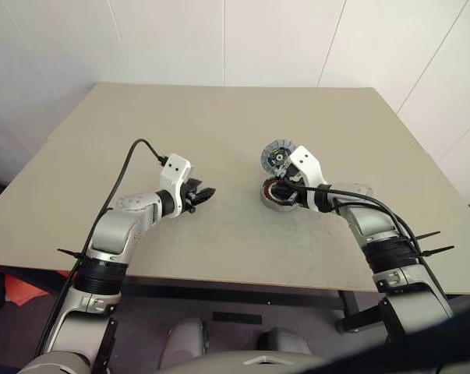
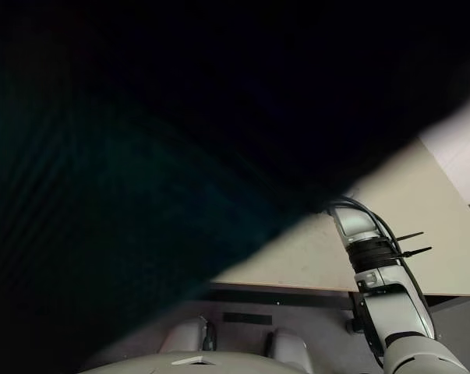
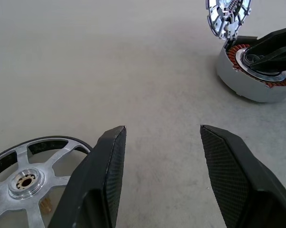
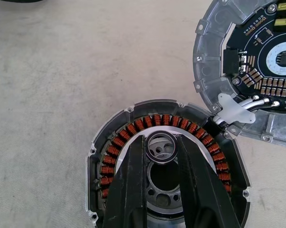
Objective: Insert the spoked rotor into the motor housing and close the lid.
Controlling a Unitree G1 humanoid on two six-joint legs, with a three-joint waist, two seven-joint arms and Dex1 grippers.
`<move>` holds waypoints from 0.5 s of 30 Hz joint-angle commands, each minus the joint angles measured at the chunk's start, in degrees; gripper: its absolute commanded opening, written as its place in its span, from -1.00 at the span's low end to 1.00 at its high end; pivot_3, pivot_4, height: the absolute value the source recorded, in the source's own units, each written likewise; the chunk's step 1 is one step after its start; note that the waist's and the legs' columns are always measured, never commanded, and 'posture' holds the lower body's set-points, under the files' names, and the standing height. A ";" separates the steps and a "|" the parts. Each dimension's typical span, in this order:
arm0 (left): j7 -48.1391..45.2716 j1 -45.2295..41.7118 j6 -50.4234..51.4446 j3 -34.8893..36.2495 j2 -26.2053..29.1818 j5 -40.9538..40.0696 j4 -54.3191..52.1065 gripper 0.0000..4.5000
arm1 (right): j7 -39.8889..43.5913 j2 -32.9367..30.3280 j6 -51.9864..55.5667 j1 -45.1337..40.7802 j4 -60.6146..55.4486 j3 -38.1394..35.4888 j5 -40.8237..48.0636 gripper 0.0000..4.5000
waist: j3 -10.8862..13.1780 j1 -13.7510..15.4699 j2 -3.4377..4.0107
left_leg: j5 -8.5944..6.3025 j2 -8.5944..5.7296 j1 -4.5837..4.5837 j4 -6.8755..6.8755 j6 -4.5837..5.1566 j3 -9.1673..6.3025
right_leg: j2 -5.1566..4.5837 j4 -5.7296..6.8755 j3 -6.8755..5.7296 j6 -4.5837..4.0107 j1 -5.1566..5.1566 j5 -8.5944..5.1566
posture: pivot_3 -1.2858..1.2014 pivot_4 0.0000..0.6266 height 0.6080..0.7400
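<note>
The motor housing [image 4: 109, 161], a round grey cup with copper-red windings, rests on the table right of centre. Its lid [image 4: 214, 71] stands swung open at the housing's far edge, circuit side showing. My right gripper [image 4: 161, 140] reaches into the housing's dark centre, its fingers closed against both sides of a small metal ring [image 4: 161, 154]. The spoked rotor [image 3: 24, 178] lies flat on the table, partly hidden behind a finger of my left gripper [image 3: 162, 129]. That gripper is open and holds nothing, well to the left of the housing [image 1: 275, 195].
The beige table [image 1: 219, 117] stretches wide behind and between the arms. Its front edge runs just under both forearms. A white wall stands behind the table. A dark cover blocks most of the right eye view.
</note>
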 commanded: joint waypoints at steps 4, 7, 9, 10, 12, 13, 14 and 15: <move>-0.41 -0.97 -1.40 0.32 0.49 0.08 -0.31 0.16 | -0.36 -1.81 -1.76 -0.72 -1.61 -0.62 -1.21 -0.73 | 0.00 0.02 0.00 | -0.01 0.00 0.00 0.00 -0.01 0.00 | 0.00 0.00 0.00 0.00 0.00 0.00 | 0.03 -1.00 1.00; -0.47 -1.03 -1.49 0.27 0.48 0.04 -0.16 0.16 | 0.25 -3.01 -1.34 -0.41 -3.04 -1.20 -0.92 -0.73 | 0.00 0.05 0.00 | 0.00 0.00 -0.02 0.00 0.00 0.00 | 0.00 -0.01 0.00 0.00 0.00 0.00 | 0.03 -1.00 1.00; -0.49 -1.04 -1.53 0.23 0.46 0.05 -0.11 0.16 | 0.29 -3.71 -1.42 -0.04 -3.35 -1.19 -0.96 -0.73 | 0.00 0.00 0.00 | 0.01 0.00 -0.02 0.00 0.04 0.00 | 0.00 -0.02 0.00 0.00 0.00 0.00 | 0.03 -1.00 1.00; -0.50 -1.05 -1.56 0.16 0.42 0.06 -0.05 0.16 | 0.38 -4.04 -1.40 0.34 -3.61 -1.27 -0.82 -0.73 | 0.00 0.00 0.00 | 0.02 0.00 -0.01 0.00 0.05 0.00 | 0.00 -0.01 0.00 0.00 0.00 0.00 | 0.03 -1.00 1.00; -0.52 -1.07 -1.66 0.04 0.36 0.09 0.06 0.16 | 0.42 -4.26 -1.04 0.86 -4.13 -1.49 -0.38 -0.73 | 0.00 0.02 0.00 | 0.02 0.00 -0.01 -0.01 0.05 0.00 | 0.00 -0.01 0.00 0.00 -0.01 0.00 | 0.03 -1.00 1.00; -0.53 -1.08 -1.71 0.00 0.34 0.09 0.11 0.16 | 0.39 -4.30 -0.72 1.20 -4.75 -1.56 -0.18 -0.73 | 0.00 0.01 0.00 | 0.02 0.00 -0.01 -0.02 0.05 0.00 | 0.00 -0.01 0.00 0.00 -0.01 0.00 | 0.03 -1.00 1.00; -0.54 -1.08 -1.73 -0.02 0.33 0.07 0.14 0.16 | 0.40 -4.21 -0.21 1.60 -5.70 -1.64 0.10 -0.73 | 0.00 0.00 0.00 | 0.02 0.00 -0.01 -0.02 0.05 0.00 | 0.00 -0.01 0.00 0.00 -0.01 0.00 | 0.03 -1.00 1.00; -0.54 -1.08 -1.75 -0.03 0.31 0.06 0.16 0.16 | 0.41 -4.11 0.26 1.97 -6.61 -1.71 0.35 -0.73 | 0.00 0.00 0.00 | 0.02 0.00 -0.01 -0.02 0.05 0.00 | 0.00 -0.01 0.00 0.00 -0.01 0.00 | 0.03 -1.00 1.00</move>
